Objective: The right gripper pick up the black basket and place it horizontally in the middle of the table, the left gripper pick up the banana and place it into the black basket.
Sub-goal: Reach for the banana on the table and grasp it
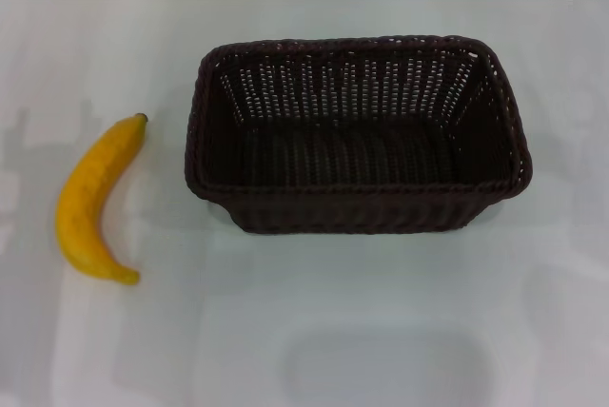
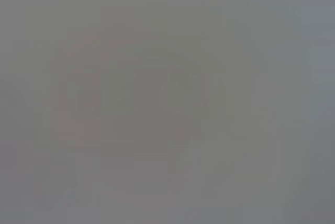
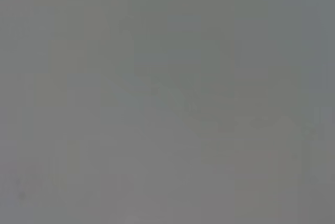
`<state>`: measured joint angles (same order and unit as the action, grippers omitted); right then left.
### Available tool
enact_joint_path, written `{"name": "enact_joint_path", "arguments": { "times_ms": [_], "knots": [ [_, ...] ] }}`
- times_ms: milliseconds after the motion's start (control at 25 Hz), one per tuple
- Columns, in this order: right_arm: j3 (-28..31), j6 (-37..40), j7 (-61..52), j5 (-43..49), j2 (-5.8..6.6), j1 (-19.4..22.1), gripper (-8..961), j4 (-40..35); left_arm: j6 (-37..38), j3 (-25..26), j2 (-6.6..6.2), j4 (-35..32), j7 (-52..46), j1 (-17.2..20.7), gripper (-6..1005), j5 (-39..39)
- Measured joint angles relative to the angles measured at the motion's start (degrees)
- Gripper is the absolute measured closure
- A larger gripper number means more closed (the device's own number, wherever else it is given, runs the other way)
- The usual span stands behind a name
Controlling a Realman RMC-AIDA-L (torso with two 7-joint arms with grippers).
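the black basket (image 1: 357, 136) sits lengthwise near the middle of the table (image 1: 381, 331), empty, while the banana (image 1: 93, 202) lies well apart on its left (uncollected). neither gripper is visible, so finger state cannot be told; the banana step looks undone

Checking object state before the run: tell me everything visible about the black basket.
The black basket is a rectangular, dark brown-black woven piece that looks like wicker, with rounded corners, openwork sides and a thick braided rim. It stands upright and open on the white table, long side across the head view, slightly right of centre. It is empty. The banana lies apart on the robot's left, not touching it. No end effector is near it; both wrist views show nothing clear.
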<state>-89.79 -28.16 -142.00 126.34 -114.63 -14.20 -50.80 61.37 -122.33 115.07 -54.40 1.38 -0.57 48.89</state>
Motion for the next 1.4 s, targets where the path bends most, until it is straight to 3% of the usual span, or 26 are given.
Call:
{"name": "enact_joint_path", "arguments": {
  "times_ms": [120,280,560,680,840,960,1120,1400],
  "knots": [
    [-0.2,0.1,-0.5,0.8,-0.03,0.5,273,-0.3,-6.6,2.5,-0.70,-3.2,0.0,0.8,123,-2.5],
    [-0.9,0.3,-0.7,0.9,-0.13,0.6,274,-0.3,-21.2,9.5,-0.59,-10.5,0.1,3.5,123,-9.4],
    [-0.7,2.0,-1.9,0.9,-0.10,0.5,273,-0.3,-55.5,21.3,0.67,-28.5,0.1,7.7,124,-17.8],
    [0.5,4.6,-2.3,0.9,0.04,-0.1,272,-0.3,-73.9,27.0,1.32,-35.6,0.1,7.1,124,-18.1],
    [2.7,6.1,-2.3,0.9,0.02,-1.3,277,0.3,-97.3,35.6,3.25,-41.8,0.5,3.4,124,-18.2],
    [2.8,6.1,-2.4,0.9,0.04,-1.8,278,0.5,-110.0,39.8,3.62,-44.0,1.3,0.2,124,-18.3],
    [3.1,6.2,-2.4,1.0,0.15,-2.5,278,1.2,-120.7,42.4,3.48,-44.6,1.8,-3.2,124,-18.6],
    [3.1,6.2,-2.4,1.2,0.17,-2.7,278,1.3,-127.0,43.5,3.59,-44.4,2.2,-4.5,124,-18.6]
  ]
}}
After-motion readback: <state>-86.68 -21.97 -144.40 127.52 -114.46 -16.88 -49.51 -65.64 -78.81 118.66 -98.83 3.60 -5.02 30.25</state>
